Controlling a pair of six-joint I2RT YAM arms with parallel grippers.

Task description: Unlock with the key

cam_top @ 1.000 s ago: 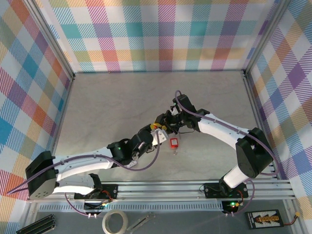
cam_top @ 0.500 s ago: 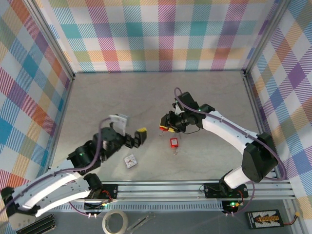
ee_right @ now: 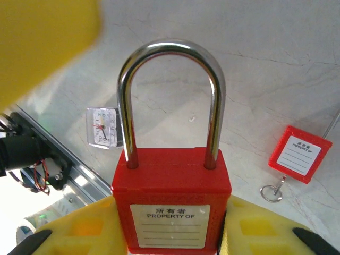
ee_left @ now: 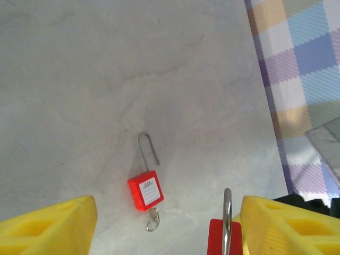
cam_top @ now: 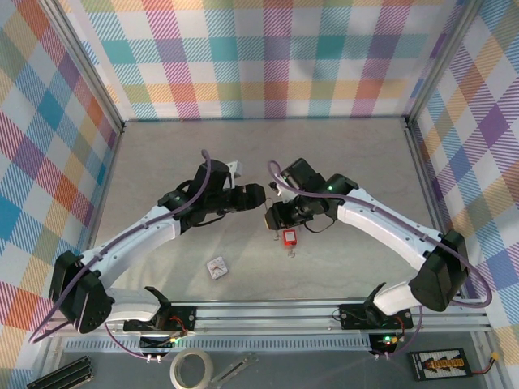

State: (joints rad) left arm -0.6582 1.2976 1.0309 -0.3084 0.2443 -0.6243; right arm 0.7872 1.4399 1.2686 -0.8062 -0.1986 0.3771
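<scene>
My right gripper [cam_top: 273, 217] [ee_right: 171, 226] is shut on a red padlock [ee_right: 172, 199] with a steel shackle that is closed. My left gripper [cam_top: 256, 195] [ee_left: 170, 228] hovers open just left of it. In the left wrist view the held padlock [ee_left: 225, 236] stands edge-on right beside the right finger. A second red padlock [cam_top: 289, 237] [ee_left: 145, 191] [ee_right: 296, 154] lies flat on the table with its shackle swung open. The key [ee_left: 153, 218] [ee_right: 273, 191] with its ring sticks out of that padlock's bottom.
A small white square dial [cam_top: 216, 267] [ee_right: 102, 127] lies on the table near the front rail [cam_top: 268, 312]. Plaid walls [cam_top: 276, 57] close the back and both sides. A tape roll [cam_top: 191, 369] lies below the rail.
The left arm pulled away to the near left, then swung back in beside the held padlock. The right gripper shifted slightly right, still holding its padlock.
</scene>
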